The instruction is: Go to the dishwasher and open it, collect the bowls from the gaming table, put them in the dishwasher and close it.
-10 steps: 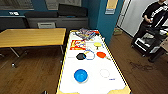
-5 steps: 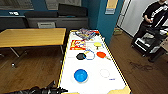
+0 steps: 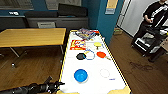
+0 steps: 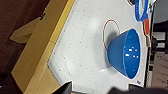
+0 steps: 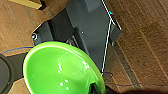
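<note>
gaming table (image 3: 113,82): white top, yellowish wood sides, runs away from the robot down the middle of the head view; a near corner shows in the left wrist view (image 4: 82,55).
blue bowl (image 3: 80,75): upright on the white top near the robot's end, toward the table's left edge. In the left wrist view (image 4: 125,53) it stands next to a thin red circle (image 4: 110,33) marked on the top.
other items on table: black disc (image 3: 80,56) touching a blue ring (image 3: 89,55), red paddle (image 3: 101,54) just beside them, yellow paddle (image 3: 97,44) further back, a colourful box (image 3: 77,44) and a colourful pile (image 3: 85,33) at the far end. A faint circle mark (image 3: 104,73) sits right of the blue bowl.
left arm (image 3: 32,88): dark, comes in at the lower left of the head view; its tip is near the table's near-left corner, apart from the blue bowl.
left pincer: cannot tell if fingers are apart or together.
green bowl (image 5: 62,70): large in the right wrist view, inside facing the camera, a dark part of the robot at its rim. Grip itself is not visible.
right pincer: cannot tell.
under green bowl: dark robot base (image 5: 87,32) over wood floor (image 5: 145,37).
wooden table (image 3: 31,36): plain, left of the gaming table, well apart from the bowls.
person (image 3: 152,18): dark clothing, standing far right beside a dark cart (image 3: 147,42).
</note>
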{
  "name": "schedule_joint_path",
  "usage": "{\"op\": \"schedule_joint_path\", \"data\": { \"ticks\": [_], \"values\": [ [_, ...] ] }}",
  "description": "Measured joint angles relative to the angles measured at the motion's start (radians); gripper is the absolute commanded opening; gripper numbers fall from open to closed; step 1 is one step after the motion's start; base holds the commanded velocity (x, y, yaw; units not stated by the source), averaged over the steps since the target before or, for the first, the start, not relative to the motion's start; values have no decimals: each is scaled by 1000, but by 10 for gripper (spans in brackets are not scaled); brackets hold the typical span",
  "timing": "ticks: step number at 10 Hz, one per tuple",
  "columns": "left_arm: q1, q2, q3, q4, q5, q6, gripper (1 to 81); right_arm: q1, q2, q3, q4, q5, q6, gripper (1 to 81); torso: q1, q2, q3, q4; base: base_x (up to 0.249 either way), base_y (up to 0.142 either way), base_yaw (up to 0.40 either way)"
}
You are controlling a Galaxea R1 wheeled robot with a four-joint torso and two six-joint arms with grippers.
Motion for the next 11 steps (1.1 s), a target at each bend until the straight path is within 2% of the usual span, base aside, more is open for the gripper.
{"op": "schedule_joint_path", "data": {
  "ticks": [1, 2, 4, 9, 11],
  "values": [
    [0, 0, -20, 0, -19, -23, 811, 4, -1, 0, 0, -7, 0, 10, 0, 0, 0, 0, 0, 0, 0],
    [-6, 4, -46, 0, -40, -33, 811, 4, 0, 0, 0, -16, 0, 10, 0, 0, 0, 0, 0, 0, 0],
    [-32, 37, -77, 0, -44, -44, 811, 5, 0, 0, 0, -20, 0, 10, 0, 0, 0, 0, 0, 0, 0],
    [-59, 151, -176, 0, -34, -44, 811, 11, 4, 0, 0, -21, 0, 10, 0, 0, -1, 0, 0, 0, 0],
    [-60, 203, -215, 0, 2, -44, 811, 16, 8, 0, 0, -21, 0, 10, 0, 1, -1, 0, 0, 0, 0]
  ]
}}
